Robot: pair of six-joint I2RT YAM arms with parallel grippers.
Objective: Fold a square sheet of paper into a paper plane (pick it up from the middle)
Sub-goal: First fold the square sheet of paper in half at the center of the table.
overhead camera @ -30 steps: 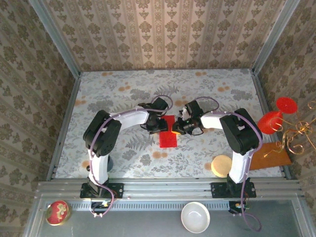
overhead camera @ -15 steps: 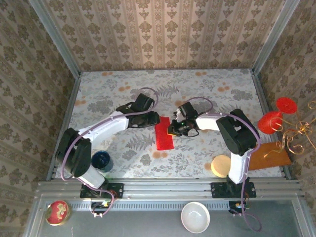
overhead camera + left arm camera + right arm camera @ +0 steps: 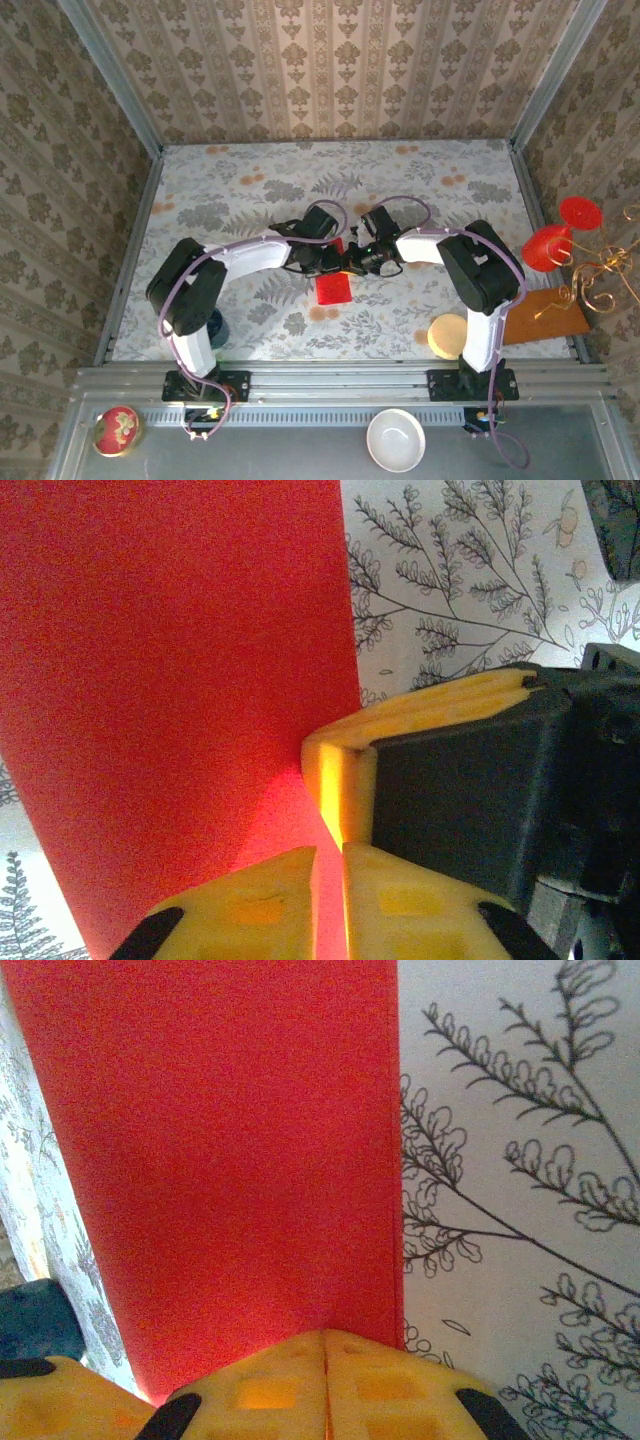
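The square sheet of paper (image 3: 333, 287) is bright red and lies on the floral table as a folded rectangle. It covers much of the left wrist view (image 3: 180, 680) and the right wrist view (image 3: 230, 1160), where a doubled edge runs down its right side. My left gripper (image 3: 328, 258) and right gripper (image 3: 360, 258) meet near the middle of the sheet's right edge. The left gripper (image 3: 330, 900) is closing above the sheet, with a thin strip of red paper showing between its yellow fingers. The right gripper (image 3: 325, 1380) is shut on the paper's right edge. Its yellow finger (image 3: 340, 780) touches the left one.
A dark blue cup (image 3: 212, 326) stands behind the left arm's elbow. A tan disc (image 3: 449, 335) and a brown board (image 3: 545, 315) lie at the right. Red glasses (image 3: 560, 235) and gold wire (image 3: 600, 275) sit beyond the right wall. A white bowl (image 3: 396, 440) and a red tin (image 3: 117, 430) rest on the near ledge.
The left arm swung out to the left, then came back over the middle of the paper, and its jaws nearly closed. The right gripper stayed shut on the sheet, which shifted slightly.
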